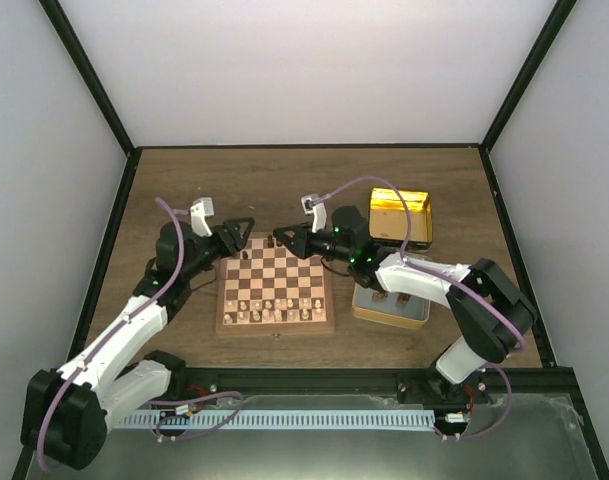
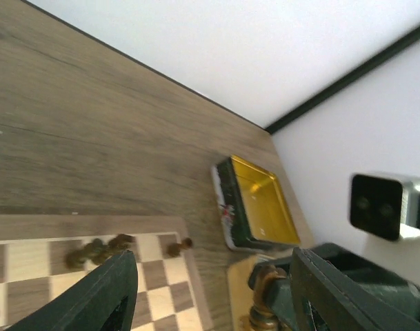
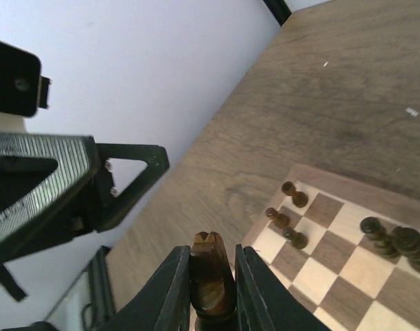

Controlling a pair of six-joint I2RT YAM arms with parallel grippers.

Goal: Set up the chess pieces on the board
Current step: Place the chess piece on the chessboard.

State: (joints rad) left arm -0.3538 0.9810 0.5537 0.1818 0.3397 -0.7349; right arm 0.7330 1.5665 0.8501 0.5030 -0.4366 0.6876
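The board (image 1: 275, 285) sits mid-tabletop (image 1: 184, 185), just ahead of my two arms. One set of chessmen (image 1: 271, 311) fills its two near ranks, and a few chess pieces (image 3: 276, 218) stand on the far rank. A shallow tray (image 1: 389, 321) lies just right of the board, with pieces inside it. A tin (image 1: 401, 217) lies behind the tray. My right jaws hang over the board's far edge with one chess piece (image 3: 211, 272) between them. My left jaws hang by its far left corner.

Right wrist: dark piece (image 3: 211, 272) in right claw (image 3: 210, 261) cut off by bottom edge, type unclear. Left wrist: dark pieces (image 2: 96, 252) blurred, board (image 2: 158, 293) cropped. Top: piece types unreadable.
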